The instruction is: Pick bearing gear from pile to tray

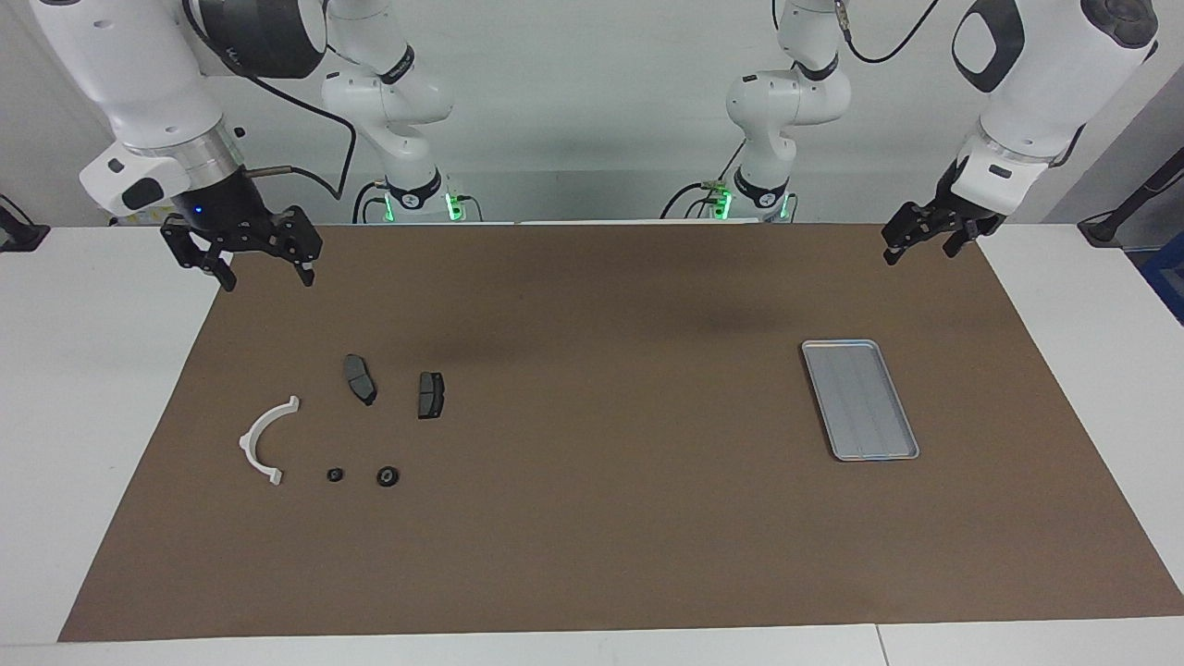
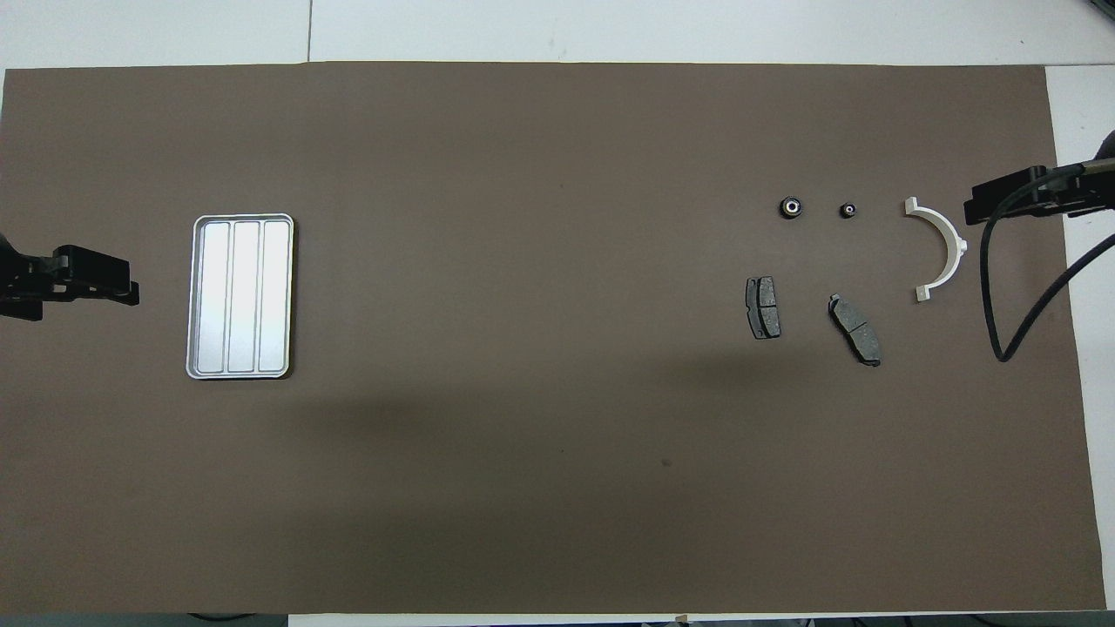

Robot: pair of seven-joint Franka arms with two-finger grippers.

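Note:
The pile lies on the brown mat toward the right arm's end: a white curved arc [image 1: 264, 439] [image 2: 941, 252], two dark brake pads [image 1: 360, 378] [image 1: 431, 395], and two small black round pieces [image 1: 388, 476] [image 1: 335, 474]. The larger round piece [image 2: 790, 207] has a pale centre and looks like the bearing gear. The silver tray [image 1: 859, 400] [image 2: 239, 296] lies bare toward the left arm's end. My right gripper [image 1: 266, 276] [image 2: 971, 209] hangs open and raised over the mat's edge beside the pile. My left gripper [image 1: 920, 252] [image 2: 131, 292] hangs open over the mat's edge beside the tray. Neither holds anything.
A black cable [image 2: 993, 287] loops down from the right arm over the mat near the white arc. The brown mat [image 1: 592, 518] covers most of the white table [image 1: 83, 388], with a wide bare stretch between pile and tray.

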